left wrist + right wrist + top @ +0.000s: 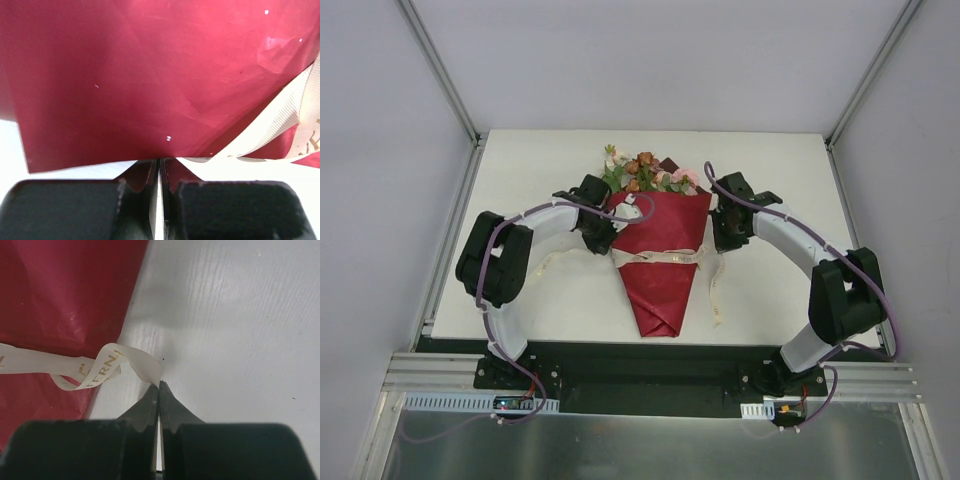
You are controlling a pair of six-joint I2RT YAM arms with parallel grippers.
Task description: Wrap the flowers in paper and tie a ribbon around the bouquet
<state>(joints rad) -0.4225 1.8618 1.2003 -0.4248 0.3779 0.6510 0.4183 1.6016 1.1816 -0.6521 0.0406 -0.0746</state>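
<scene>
The bouquet lies mid-table: flowers (642,170) pointing to the far side, in a cone of dark red paper (660,290). A cream ribbon (660,258) crosses the cone, with tails trailing off both sides. My left gripper (610,228) is at the cone's upper left edge. In the left wrist view its jaws (159,161) are shut, tips right at the edge of the paper (150,75), with ribbon (280,120) to the right. My right gripper (720,228) sits beside the cone's right edge. It (159,382) is shut on the ribbon (95,367), which curls left over the paper (60,300).
The white table (770,180) ends in a metal rail (640,375) at the near side where the arm bases stand. Slanted frame posts (440,70) rise at the far corners. A ribbon tail (715,295) lies on the table right of the cone.
</scene>
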